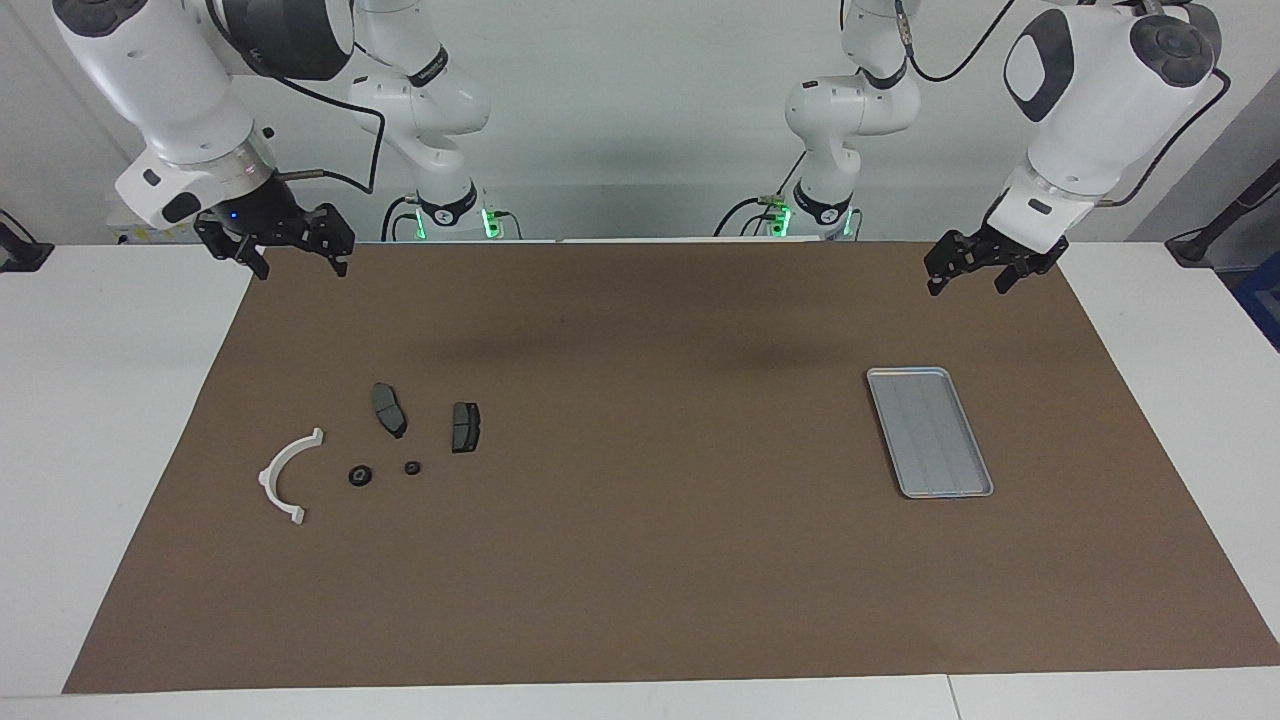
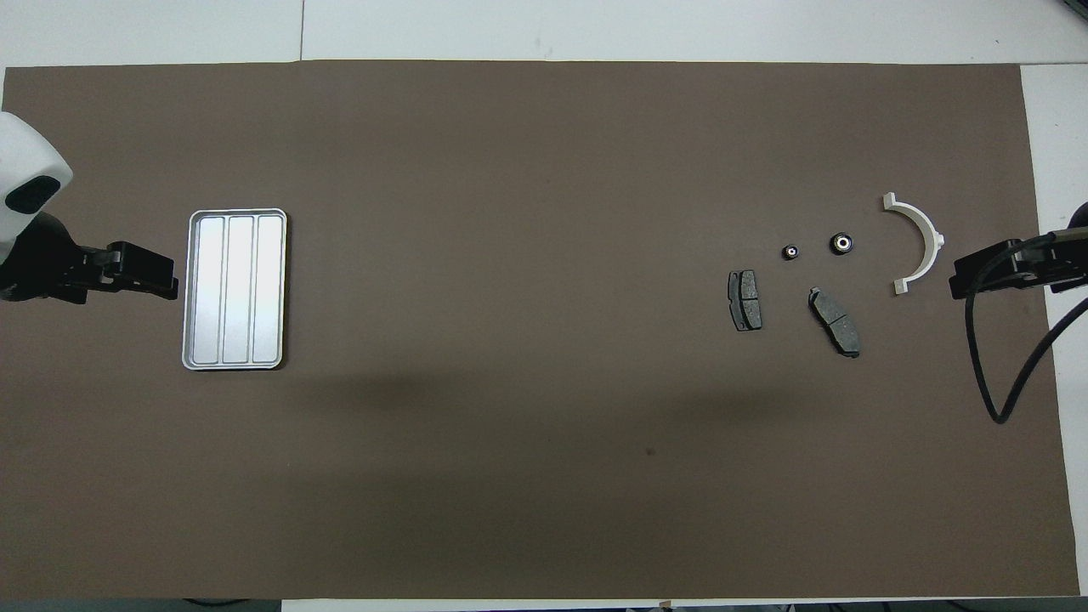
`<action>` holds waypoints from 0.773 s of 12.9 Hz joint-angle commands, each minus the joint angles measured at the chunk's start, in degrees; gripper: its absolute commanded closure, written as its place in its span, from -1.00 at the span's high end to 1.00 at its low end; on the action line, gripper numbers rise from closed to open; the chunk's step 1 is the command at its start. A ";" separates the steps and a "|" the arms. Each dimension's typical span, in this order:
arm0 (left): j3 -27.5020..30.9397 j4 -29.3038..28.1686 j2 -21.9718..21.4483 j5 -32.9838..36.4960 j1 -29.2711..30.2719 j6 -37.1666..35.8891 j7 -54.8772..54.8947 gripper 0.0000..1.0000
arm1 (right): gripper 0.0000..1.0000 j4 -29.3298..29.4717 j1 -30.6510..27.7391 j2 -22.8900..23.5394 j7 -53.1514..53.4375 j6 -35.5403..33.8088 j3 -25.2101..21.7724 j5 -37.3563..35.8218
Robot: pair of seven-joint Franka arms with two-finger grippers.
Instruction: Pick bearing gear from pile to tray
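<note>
**Q:** Where do your grippers stand, and what do they carry?

**A:** My right gripper [image 1: 272, 243] hangs over the brown mat's [image 1: 640, 560] edge at the right arm's end, jaws spread wide, nothing in them. My left gripper [image 1: 985, 262] hangs over the mat at the left arm's end, up from the tray [image 1: 982, 493], just as wide and empty. I judge it waits for now.

**Q:** And the part you want?

**A:** In the pile, toward the right arm's end of the mat. Taking the white arc [image 1: 283, 476] as landmark: two small black round pieces lie just beside it, toward the mat's middle. The bigger one [image 1: 361, 475], with a pale centre, looks like the bearing gear; the smaller round piece [image 1: 413, 467] lies a little further on. Two dark grey pads [image 1: 389, 408] [image 1: 465, 427] lie nearer to the robots than the rounds.

**Q:** Which arm goes?

**A:** The right one, I judge; the pile lies below and forward of it, the tray well apart. A round part has no long axis, so any jaw angle serves.

**Q:** How will it handle?

**A:** Probably hard, smooth and low, so I'd close near the mat. The tray is ribbed silver metal with a raised rim.
</note>
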 commanded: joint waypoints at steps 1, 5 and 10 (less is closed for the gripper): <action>0.04 -0.85 -0.88 -0.04 0.08 0.69 0.08 1.00 | 1.00 0.28 0.24 -0.29 -1.13 -0.16 -0.50 0.52; 0.04 -0.85 -0.88 -0.04 0.08 0.69 0.08 1.00 | 1.00 0.19 0.24 -0.47 -1.82 -0.08 -0.84 0.52; 0.04 -0.85 -0.88 -0.04 0.08 0.69 0.08 1.00 | 1.00 -0.25 0.24 -0.30 -1.83 0.97 -0.50 0.43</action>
